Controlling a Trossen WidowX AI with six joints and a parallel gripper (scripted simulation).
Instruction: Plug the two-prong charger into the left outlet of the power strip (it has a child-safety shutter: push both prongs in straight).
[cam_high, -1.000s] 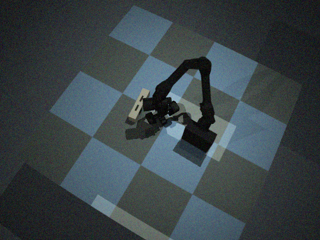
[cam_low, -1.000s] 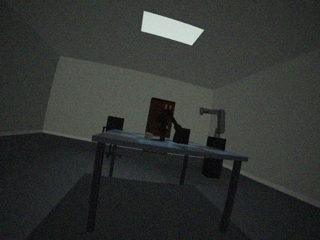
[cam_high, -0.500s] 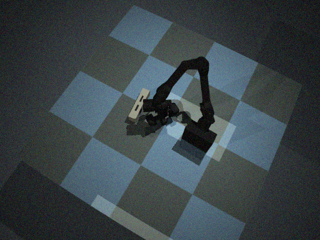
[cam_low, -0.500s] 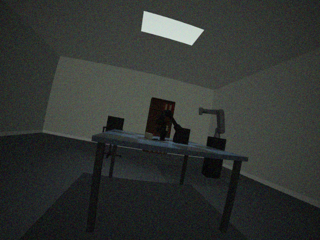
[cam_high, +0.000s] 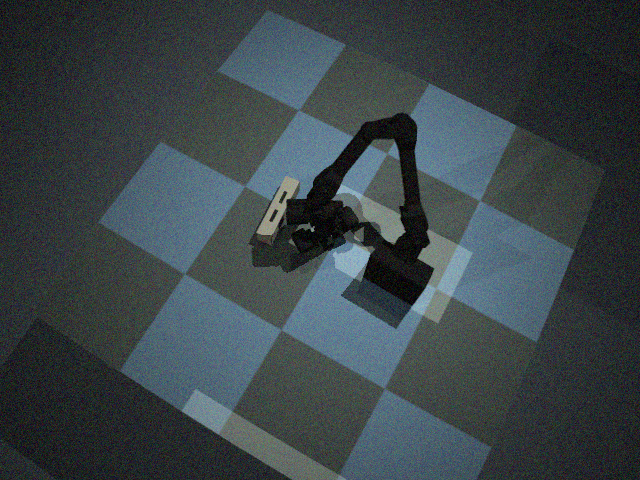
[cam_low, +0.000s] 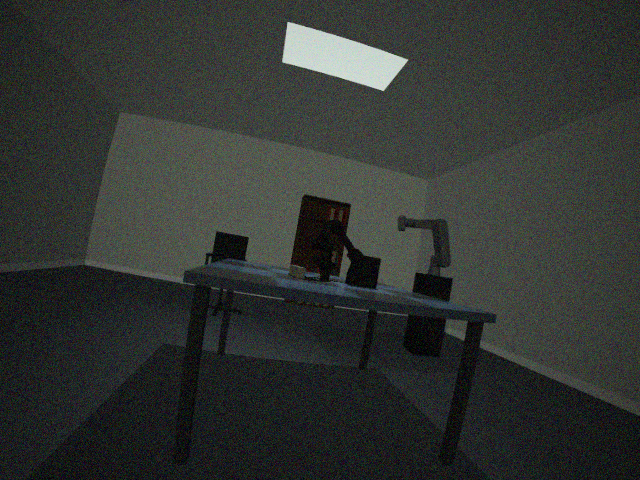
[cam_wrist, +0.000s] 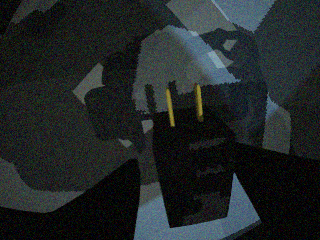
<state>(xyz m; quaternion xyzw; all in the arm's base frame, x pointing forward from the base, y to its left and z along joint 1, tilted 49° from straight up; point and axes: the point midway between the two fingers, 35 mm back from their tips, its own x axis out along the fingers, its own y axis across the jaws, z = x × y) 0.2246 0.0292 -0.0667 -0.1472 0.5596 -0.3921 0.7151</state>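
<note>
The power strip (cam_high: 270, 219) (cam_low: 296, 271) stands close beside the gripper (cam_high: 311, 238) (cam_wrist: 187, 172) and blocks that side. The side away from the strip has more room.

From my top view, the power strip (cam_high: 266, 227) (cam_low: 296, 271) sits on the counter (cam_high: 206, 330) (cam_low: 330, 295), left of the arm's base (cam_high: 398, 276) (cam_low: 363, 271). In my exterior view, a chair (cam_low: 230, 246) stands behind the counter.

Blue-and-grey checked table top (cam_high: 206, 325) (cam_low: 330, 293).
</note>
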